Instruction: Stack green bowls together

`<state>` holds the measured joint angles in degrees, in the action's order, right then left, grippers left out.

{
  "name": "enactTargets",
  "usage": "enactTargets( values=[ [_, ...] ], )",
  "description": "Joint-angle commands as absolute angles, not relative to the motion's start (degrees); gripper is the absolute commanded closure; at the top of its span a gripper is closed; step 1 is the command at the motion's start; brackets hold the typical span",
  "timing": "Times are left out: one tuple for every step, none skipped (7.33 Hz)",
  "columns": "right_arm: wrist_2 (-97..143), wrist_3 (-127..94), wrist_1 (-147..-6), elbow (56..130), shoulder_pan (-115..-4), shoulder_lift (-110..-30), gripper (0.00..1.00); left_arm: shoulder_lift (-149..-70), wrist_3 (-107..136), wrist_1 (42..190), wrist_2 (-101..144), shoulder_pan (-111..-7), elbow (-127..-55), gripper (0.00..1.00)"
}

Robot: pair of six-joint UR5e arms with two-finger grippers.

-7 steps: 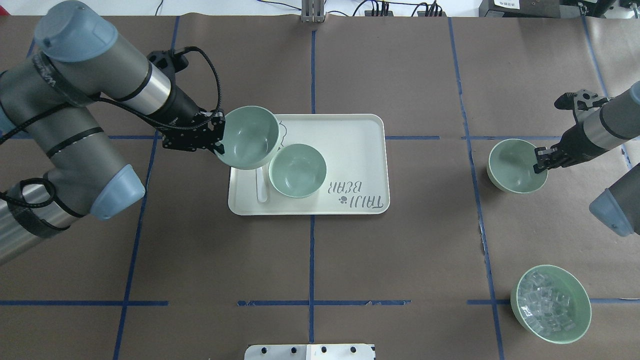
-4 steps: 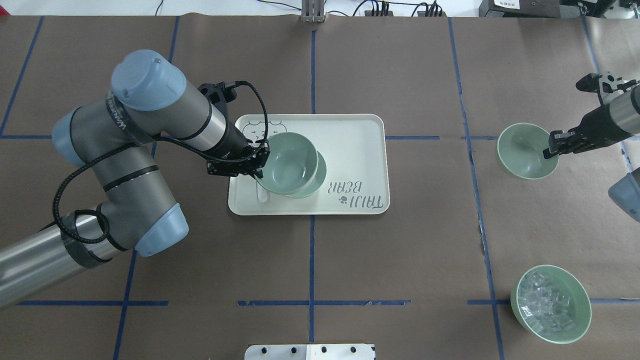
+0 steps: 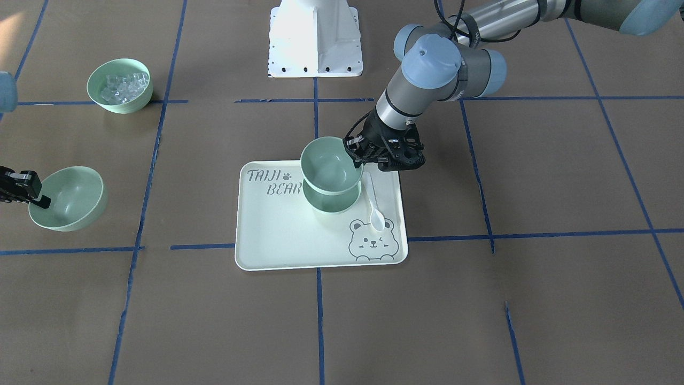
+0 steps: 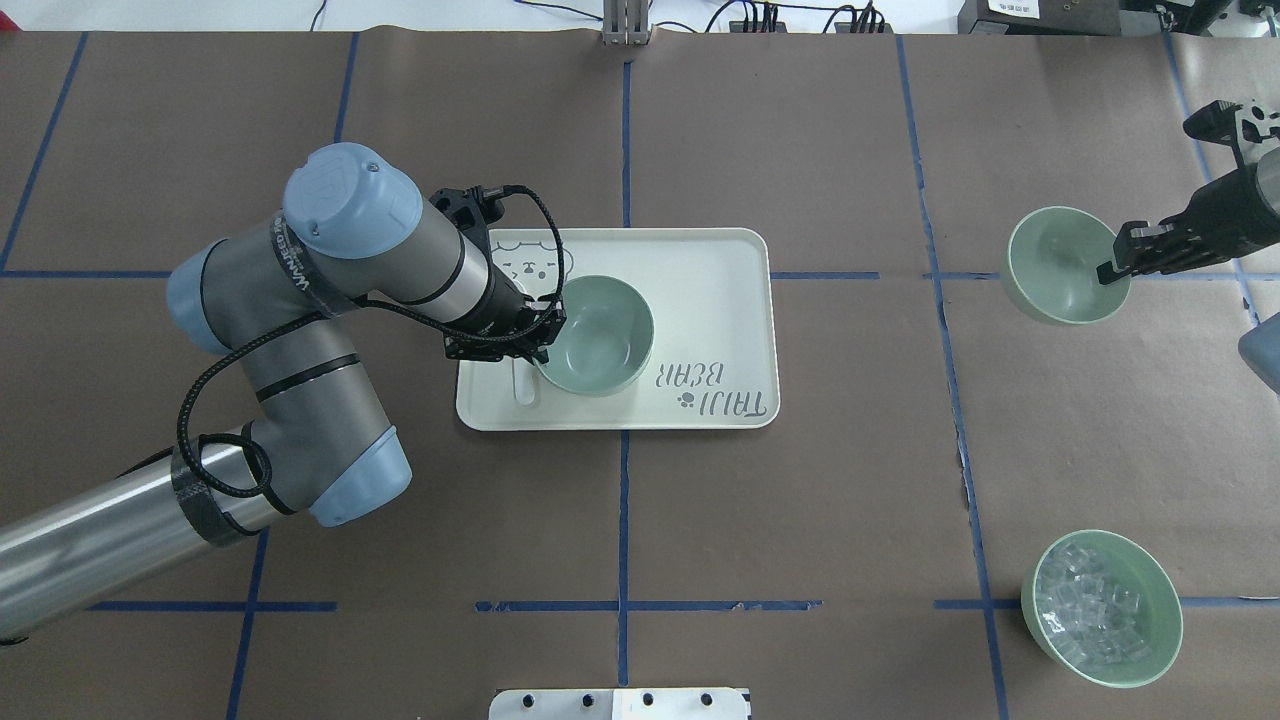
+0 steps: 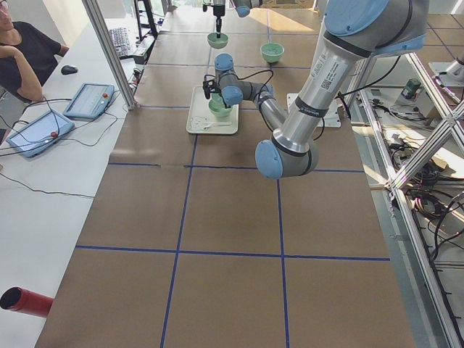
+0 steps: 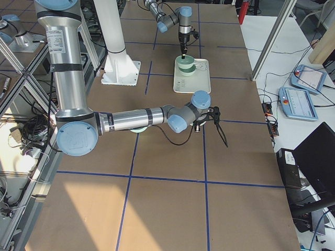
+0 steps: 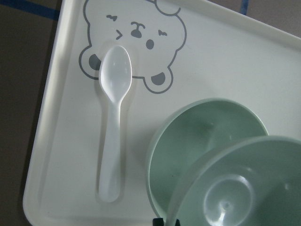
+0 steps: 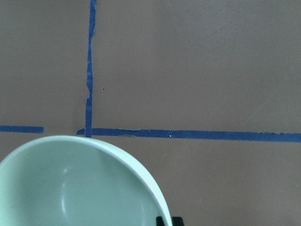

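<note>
Left gripper [image 3: 358, 155] clamped on the thin rim of the upper bowl [image 3: 326, 167], a smooth, round, pale-green plastic shell held level at the mouth of the identical lower bowl [image 3: 331, 203]. The lower bowl stands on a glossy cream rectangular tray [image 3: 278, 240] beside a white plastic spoon [image 3: 374, 207]; whether the two bowls touch cannot be told. Right gripper [image 4: 1112, 268] pinches the rim of the third bowl [image 4: 1055, 268], tilted and well apart from the tray, over matte brown paper [image 4: 800, 500].

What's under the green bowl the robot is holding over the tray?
Another green bowl, standing on the tray. The held bowl in the left fingers covers most of its inside, so whether they touch cannot be seen.
</note>
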<state>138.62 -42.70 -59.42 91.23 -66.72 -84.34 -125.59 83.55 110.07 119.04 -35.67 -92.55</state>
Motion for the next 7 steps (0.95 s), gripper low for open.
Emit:
enactTargets(
  values=[
    [138.69,-42.71,-59.41,91.23,-66.80,-84.11,1.00,-125.51,83.41,110.65,118.65,-35.68,-91.93,1.00],
    [138.69,-42.80,-59.41,91.23,-66.80,-83.94,1.00,-125.16,83.32,111.61,118.65,-35.68,-92.02,0.01],
    [138.78,-43.32,-59.41,91.40,-66.80,-83.41,1.00,-125.24,83.58,113.36,118.30,-35.68,-92.46,0.00],
    [138.69,-43.42,-59.41,92.10,-66.80,-83.41,1.00,-125.07,83.41,113.38,118.21,-35.77,-92.46,0.00],
    [138.69,-43.50,-59.68,93.68,-66.80,-82.80,1.00,-124.98,83.41,113.12,118.39,-36.90,-92.98,0.00],
    [139.91,-44.64,-59.85,93.87,-66.27,-80.79,1.00,-124.72,83.06,112.25,119.00,-39.96,-94.12,0.00],
    [140.70,-47.78,-59.94,93.87,-64.62,-77.47,1.00,-123.85,82.53,109.97,121.01,-41.90,-95.44,0.00]
  ],
)
